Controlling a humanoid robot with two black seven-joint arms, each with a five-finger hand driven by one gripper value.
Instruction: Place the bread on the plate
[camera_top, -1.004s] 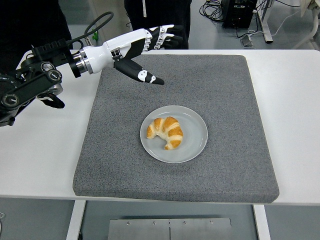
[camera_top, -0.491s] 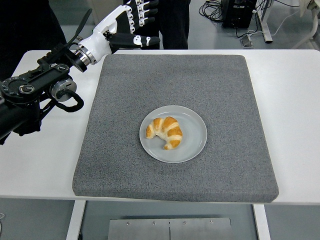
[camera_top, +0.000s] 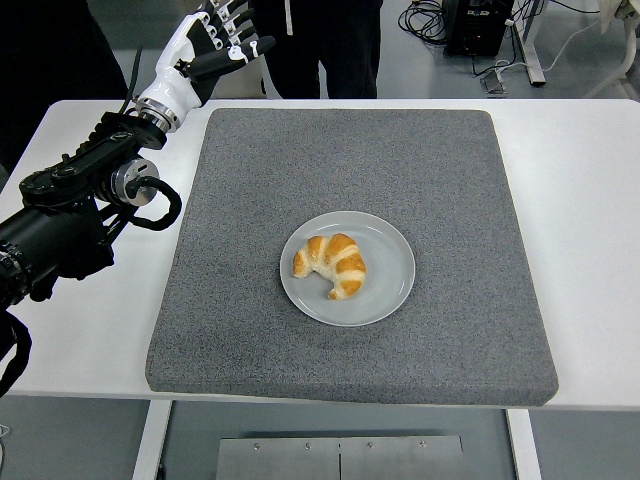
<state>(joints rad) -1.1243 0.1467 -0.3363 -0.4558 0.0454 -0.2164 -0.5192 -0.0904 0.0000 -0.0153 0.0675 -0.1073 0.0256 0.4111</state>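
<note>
A croissant lies on a round grey plate, set a little left of the plate's centre, with bare plate showing widest on the right side. The plate sits near the middle of a square grey felt mat that covers most of the white table. The croissant is a golden-brown crescent with pale bands across it; its outer curve arches toward the far-right, and its hollow side faces the near-left. One tip points left, toward the plate's left rim, and the other points down toward the table's near edge, so the line joining the two tips runs on a diagonal from far-left to near-right. Nothing touches the croissant but the plate. The left hand is raised high at the far-left corner of the mat, well apart from the plate, its white-and-black fingers spread loosely and holding nothing, the thumb jutting out to the right. Its black arm runs back down over the bare table strip left of the mat to the picture's left edge. A person in dark clothing stands beyond the table's far edge, and cables lie on the floor behind.
</note>
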